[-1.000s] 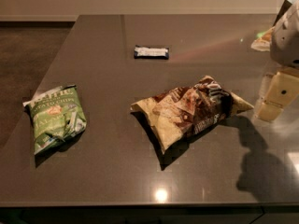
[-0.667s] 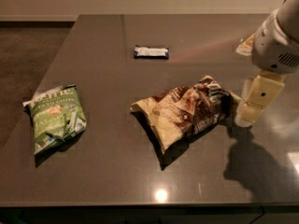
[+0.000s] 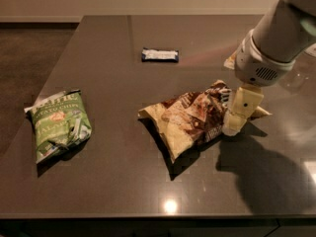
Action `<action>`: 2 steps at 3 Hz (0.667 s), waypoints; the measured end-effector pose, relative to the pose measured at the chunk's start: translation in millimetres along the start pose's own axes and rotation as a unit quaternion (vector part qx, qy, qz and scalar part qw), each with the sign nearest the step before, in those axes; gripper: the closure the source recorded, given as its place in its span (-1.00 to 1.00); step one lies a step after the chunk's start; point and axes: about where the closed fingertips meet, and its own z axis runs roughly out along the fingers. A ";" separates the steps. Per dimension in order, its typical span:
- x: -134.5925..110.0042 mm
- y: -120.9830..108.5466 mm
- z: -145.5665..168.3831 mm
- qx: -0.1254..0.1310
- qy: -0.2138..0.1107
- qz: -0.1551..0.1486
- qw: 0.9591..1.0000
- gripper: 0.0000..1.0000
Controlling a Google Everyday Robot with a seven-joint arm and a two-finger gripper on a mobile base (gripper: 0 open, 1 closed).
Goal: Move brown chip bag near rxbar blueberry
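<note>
The brown chip bag lies crumpled near the middle of the dark table, brown and cream foil. The rxbar blueberry is a small navy bar with a white band, farther back and a little left of the bag. My gripper hangs from the white arm at the right and sits low at the bag's right end, over its edge. One cream finger shows in front of the bag.
A green chip bag lies near the table's left edge. The dark table ends at the front edge along the bottom of the view. Brown floor lies beyond its left side. My gripper's other finger peeks out behind the arm.
The arm has moved left and down from the right edge of the view, bringing the gripper onto the brown chip bag's right end. The bags and bar have not moved.
</note>
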 end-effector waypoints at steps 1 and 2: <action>-4.5 -5.4 19.2 -0.007 0.005 -0.004 1.000 -1.00; -8.6 -10.7 28.4 -0.014 0.004 -0.007 1.000 -0.71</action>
